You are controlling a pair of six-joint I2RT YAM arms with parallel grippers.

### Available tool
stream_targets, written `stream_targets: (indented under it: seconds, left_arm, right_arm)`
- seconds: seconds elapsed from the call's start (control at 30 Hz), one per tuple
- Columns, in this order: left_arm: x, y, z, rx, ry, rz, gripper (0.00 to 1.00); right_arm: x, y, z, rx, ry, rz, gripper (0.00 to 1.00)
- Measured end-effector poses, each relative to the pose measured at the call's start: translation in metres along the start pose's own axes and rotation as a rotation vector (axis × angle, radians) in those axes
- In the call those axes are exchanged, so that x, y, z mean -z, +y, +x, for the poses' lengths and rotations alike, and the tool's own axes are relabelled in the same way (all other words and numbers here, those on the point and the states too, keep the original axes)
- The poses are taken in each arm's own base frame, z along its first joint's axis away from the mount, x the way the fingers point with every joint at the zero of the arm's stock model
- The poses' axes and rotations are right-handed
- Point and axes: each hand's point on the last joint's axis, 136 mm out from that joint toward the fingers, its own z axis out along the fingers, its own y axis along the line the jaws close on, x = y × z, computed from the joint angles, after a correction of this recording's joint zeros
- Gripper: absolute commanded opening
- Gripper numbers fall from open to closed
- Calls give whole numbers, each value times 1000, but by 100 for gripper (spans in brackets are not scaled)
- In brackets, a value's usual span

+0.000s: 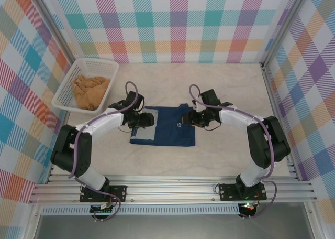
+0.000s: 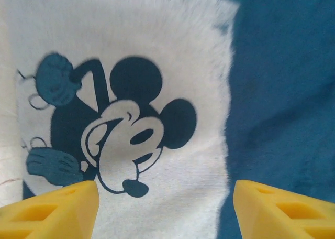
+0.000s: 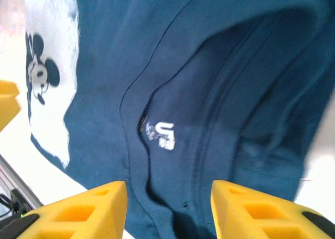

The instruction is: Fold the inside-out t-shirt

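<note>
The inside-out t-shirt [image 1: 166, 127] lies folded into a dark navy rectangle at the table's middle. A white patch with a cartoon mouse print [image 2: 125, 129] sits at its left end, and a small pale mark [image 3: 161, 136] shows by the collar at its right end. My left gripper [image 1: 141, 118] hangs over the left end, open, its yellow fingers [image 2: 52, 213] apart above the print. My right gripper [image 1: 192, 117] is over the right end, open, with yellow fingers [image 3: 78, 210] either side of the collar seam and nothing between them.
A white basket [image 1: 70, 89] at the back left holds a tan-orange garment [image 1: 90, 90]. Checked walls close in the table on three sides. A metal rail [image 1: 172, 189] runs along the near edge by the arm bases.
</note>
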Motion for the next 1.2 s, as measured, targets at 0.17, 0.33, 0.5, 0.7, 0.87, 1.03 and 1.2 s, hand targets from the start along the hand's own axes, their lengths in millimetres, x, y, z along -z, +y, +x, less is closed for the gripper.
stream_targets:
  seconds: [0.17, 0.33, 0.5, 0.7, 0.87, 1.03, 1.2]
  left_arm:
    - [-8, 2, 11, 1, 53, -1, 69]
    - [-18, 5, 41, 2, 134, 21, 69]
    - [-23, -24, 75, -89, 193, 73, 69]
    - [-20, -107, 135, -288, 262, 211, 71]
    - [-9, -177, 139, -387, 235, 345, 72]
    - [14, -176, 88, -332, 92, 379, 73]
    - [14, -123, -4, -137, -52, 357, 72]
  right_arm:
    - [-19, 4, 24, -9, 82, 14, 43]
    - [-36, -27, 29, -84, 150, 85, 42]
    - [-35, -39, -11, -85, 93, 115, 42]
    - [-46, -41, -75, -18, 32, 133, 43]
    - [-44, -20, -119, 95, -31, 108, 45]
    - [5, -9, -118, 162, -111, 133, 47]
    - [39, -6, -86, 104, -149, 79, 45]
